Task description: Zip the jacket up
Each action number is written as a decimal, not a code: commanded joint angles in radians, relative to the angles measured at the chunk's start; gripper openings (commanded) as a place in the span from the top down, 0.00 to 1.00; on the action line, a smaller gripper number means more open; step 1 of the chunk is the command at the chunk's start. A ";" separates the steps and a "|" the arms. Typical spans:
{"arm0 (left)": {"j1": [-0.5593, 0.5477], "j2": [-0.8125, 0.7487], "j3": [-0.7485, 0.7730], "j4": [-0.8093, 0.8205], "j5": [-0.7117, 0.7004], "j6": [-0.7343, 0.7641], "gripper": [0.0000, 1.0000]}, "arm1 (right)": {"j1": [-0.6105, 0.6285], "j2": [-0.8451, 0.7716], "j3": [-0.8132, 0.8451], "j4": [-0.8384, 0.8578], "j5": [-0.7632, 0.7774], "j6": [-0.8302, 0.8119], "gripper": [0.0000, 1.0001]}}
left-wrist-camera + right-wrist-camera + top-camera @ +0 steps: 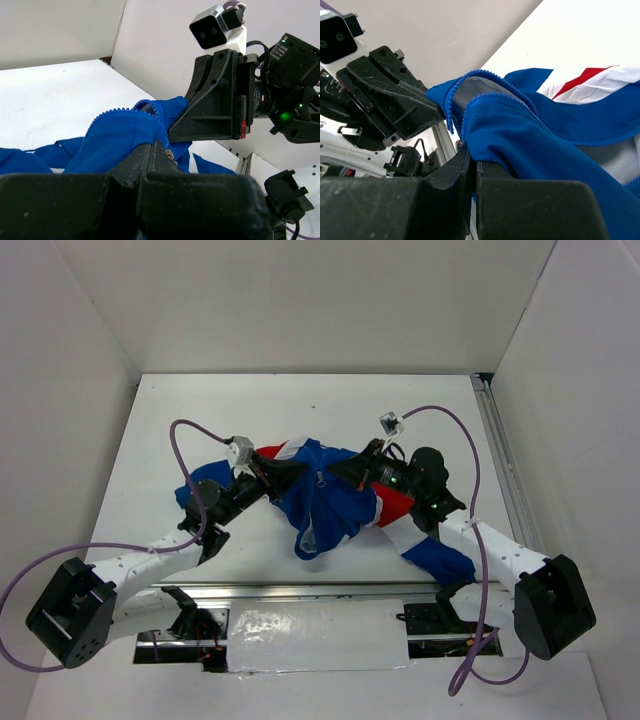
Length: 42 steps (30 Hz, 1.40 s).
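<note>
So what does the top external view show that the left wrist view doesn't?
Only top external: the whole jacket bunched on the white table, with its red and white panels. Only left wrist: the zipper teeth close up, running down into the shut left fingers. Both: left fingers and right fingers gripping the blue fabric close together.

Jacket point(322, 508) crumpled, inner folds hidden; sleeves point(440, 558) partly under left arm point(215, 505), right arm point(440, 505); zipper point(318, 479) detail too small overhead.
</note>
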 commanded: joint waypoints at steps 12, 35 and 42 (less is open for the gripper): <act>-0.004 0.010 -0.015 0.094 0.013 0.006 1.00 | -0.002 -0.006 0.076 0.022 -0.006 -0.004 1.00; -0.004 -0.034 -0.038 0.024 0.190 -0.013 1.00 | -0.017 0.009 0.068 0.074 -0.020 0.024 1.00; -0.004 -0.028 -0.047 -0.088 0.257 -0.030 1.00 | -0.026 -0.023 0.062 0.060 -0.018 0.039 1.00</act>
